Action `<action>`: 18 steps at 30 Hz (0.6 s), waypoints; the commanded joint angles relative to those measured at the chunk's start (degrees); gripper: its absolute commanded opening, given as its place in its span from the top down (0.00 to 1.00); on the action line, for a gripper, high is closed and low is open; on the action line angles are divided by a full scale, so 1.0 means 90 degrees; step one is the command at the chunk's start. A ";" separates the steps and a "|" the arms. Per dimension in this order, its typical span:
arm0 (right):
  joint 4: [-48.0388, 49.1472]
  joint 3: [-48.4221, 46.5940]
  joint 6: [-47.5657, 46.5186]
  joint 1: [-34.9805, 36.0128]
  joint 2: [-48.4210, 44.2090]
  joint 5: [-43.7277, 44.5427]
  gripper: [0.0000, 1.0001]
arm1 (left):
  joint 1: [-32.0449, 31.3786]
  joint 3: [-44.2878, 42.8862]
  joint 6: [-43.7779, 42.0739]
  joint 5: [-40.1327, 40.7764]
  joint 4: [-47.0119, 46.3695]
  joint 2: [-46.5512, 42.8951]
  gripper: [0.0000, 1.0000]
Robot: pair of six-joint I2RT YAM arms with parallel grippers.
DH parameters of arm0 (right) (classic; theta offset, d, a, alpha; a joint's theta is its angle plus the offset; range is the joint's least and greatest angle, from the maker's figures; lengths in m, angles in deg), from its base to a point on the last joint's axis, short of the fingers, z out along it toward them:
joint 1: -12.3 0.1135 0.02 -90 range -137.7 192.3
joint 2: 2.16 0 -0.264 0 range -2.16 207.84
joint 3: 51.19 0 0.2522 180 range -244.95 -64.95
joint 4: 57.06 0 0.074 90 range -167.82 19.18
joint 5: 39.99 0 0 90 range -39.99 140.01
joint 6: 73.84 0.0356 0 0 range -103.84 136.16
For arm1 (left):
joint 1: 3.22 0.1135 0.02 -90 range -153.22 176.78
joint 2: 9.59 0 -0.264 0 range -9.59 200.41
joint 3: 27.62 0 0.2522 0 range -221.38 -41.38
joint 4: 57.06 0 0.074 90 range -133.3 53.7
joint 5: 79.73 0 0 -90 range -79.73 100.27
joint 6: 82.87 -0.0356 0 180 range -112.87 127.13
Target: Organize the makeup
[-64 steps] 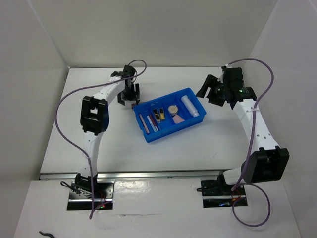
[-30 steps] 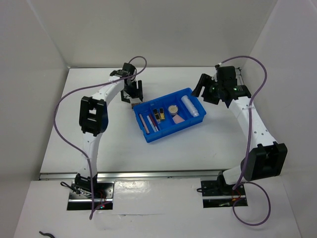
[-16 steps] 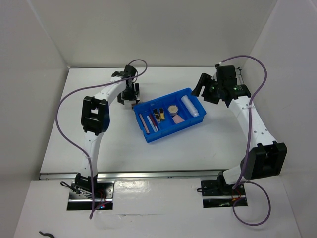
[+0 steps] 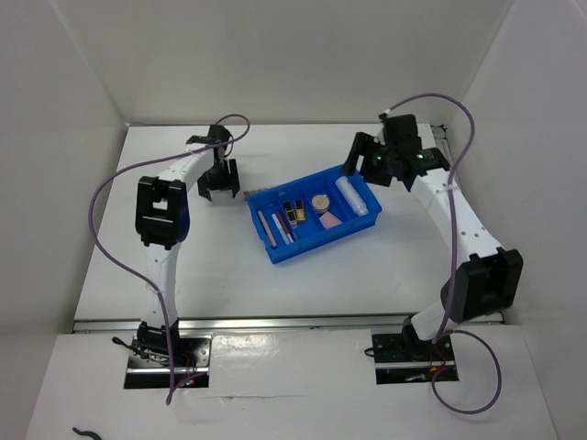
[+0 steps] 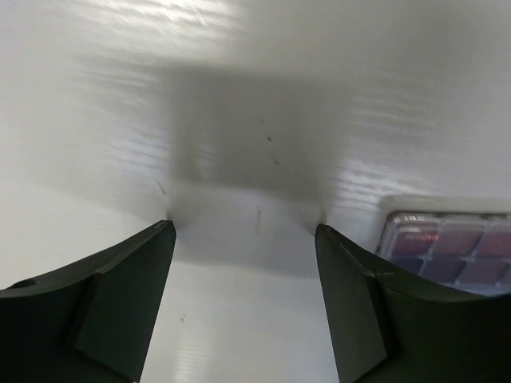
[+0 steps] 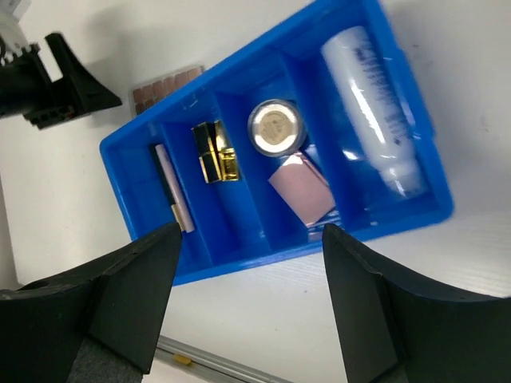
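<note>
Item: eyeshadow palette, flat on the white table, just off the far-left corner of the blue bin; rows of brown and reddish pans under a clear lid. It lies just right of the left gripper, outside its spread, empty jaws.

In bin: clear tube, round compact, pink pad, black-gold cases, pink stick.

Right gripper: spread, empty, above the bin.
</note>
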 commanded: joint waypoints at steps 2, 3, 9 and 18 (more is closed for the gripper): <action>-0.0063 -0.1015 -0.0213 0.0929 0.0721 0.0360 0.21 | -0.0072 0.0355 -0.0164 -0.0840 -0.0103 -0.0705 0.16; -0.0064 -0.1093 -0.0271 0.1037 0.0809 0.0439 0.21 | -0.0150 0.0425 -0.0164 -0.0929 -0.0104 -0.0793 0.16; -0.0064 -0.1046 -0.0272 0.1185 0.0810 0.0625 0.21 | -0.0842 0.1021 -0.0164 -0.1457 -0.0231 -0.1380 0.17; -0.0122 -0.1045 -0.0272 0.1185 0.0693 0.0889 0.21 | -0.1615 0.0534 -0.0096 -0.1353 0.0002 -0.1205 0.17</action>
